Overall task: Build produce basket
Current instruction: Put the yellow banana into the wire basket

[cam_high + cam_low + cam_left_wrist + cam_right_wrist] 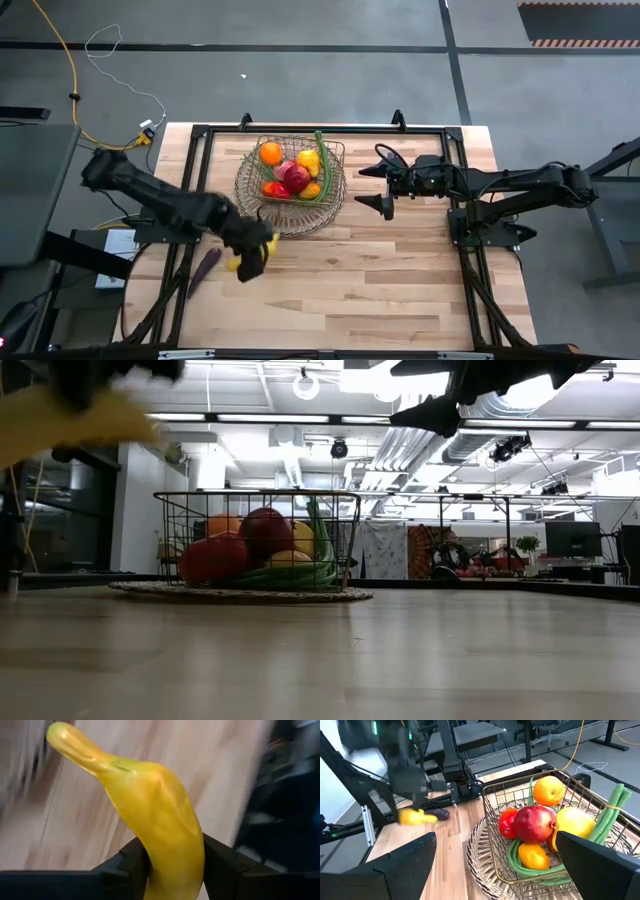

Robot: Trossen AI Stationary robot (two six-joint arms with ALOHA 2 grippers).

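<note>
I see bright, even light from ceiling lamps [610, 425]. The banana [150, 815] is sharp, but the desk [40, 830] behind it is smeared. My left arm [405, 765] looks blurry.

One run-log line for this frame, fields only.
left gripper: shut on yellow banana, lifted | right gripper: open, beside rectangular wire basket | purple eggplant: on table

Table [400, 270]: pale wood planks, matt. Basket [291, 152]: thin metal wire on a woven mat [485, 865]. Banana [155, 820]: smooth, waxy yellow skin. Apple [534, 824]: glossy red.
</note>
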